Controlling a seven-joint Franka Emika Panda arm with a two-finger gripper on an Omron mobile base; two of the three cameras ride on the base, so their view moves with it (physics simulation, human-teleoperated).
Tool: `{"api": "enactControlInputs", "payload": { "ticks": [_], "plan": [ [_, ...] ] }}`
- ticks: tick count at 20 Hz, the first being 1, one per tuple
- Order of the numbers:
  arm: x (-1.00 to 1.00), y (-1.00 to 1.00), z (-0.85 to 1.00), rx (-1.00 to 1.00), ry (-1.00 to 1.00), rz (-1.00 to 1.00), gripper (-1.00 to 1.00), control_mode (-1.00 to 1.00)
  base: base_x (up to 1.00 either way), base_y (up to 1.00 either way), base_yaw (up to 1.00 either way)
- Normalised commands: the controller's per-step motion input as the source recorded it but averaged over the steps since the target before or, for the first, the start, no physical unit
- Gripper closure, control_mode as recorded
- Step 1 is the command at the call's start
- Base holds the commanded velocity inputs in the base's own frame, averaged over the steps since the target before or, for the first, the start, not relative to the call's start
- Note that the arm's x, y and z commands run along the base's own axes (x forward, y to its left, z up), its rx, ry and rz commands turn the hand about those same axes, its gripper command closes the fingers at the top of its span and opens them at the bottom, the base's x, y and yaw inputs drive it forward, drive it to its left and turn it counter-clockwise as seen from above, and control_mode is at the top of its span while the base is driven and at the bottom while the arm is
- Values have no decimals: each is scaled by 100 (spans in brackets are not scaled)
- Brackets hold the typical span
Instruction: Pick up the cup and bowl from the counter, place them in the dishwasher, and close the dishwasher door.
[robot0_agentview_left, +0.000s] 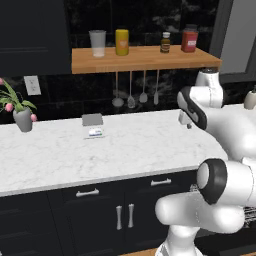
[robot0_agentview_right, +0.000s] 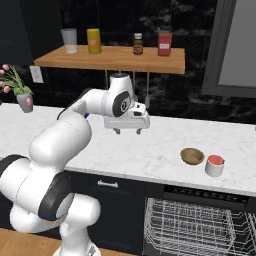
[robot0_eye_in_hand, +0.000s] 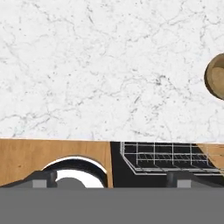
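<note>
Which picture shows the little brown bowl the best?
The right base view shows it best: the whole small round brown bowl sits on the white marble counter beside a white cup with a red inside. The hand view catches just its edge.

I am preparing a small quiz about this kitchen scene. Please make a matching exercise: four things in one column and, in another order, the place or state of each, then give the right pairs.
Things:
1. bowl
2. cup
3. gripper
4. dishwasher

Places or states:
a. above the bare counter, open and holding nothing
b. under the counter, wire rack pulled out
c. brown, on the counter left of the cup
d. white with red inside, near the counter's front edge

Pairs: 1-c, 2-d, 3-a, 4-b
</note>
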Motion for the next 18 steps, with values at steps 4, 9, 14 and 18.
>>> {"api": "enactControlInputs", "payload": {
  "ticks": [4,9,14,18],
  "plan": [
    [92,-31,-13,-2,7,0,-100,-100,0,0,0],
    [68,-61,-12,3,1,0,-100,-100,0,0,0],
    [22,-53,-46,4,0,0,-100,-100,0,0,0],
    [16,-34,-53,0,0,0,-100,-100,0,0,0]
  ]
}}
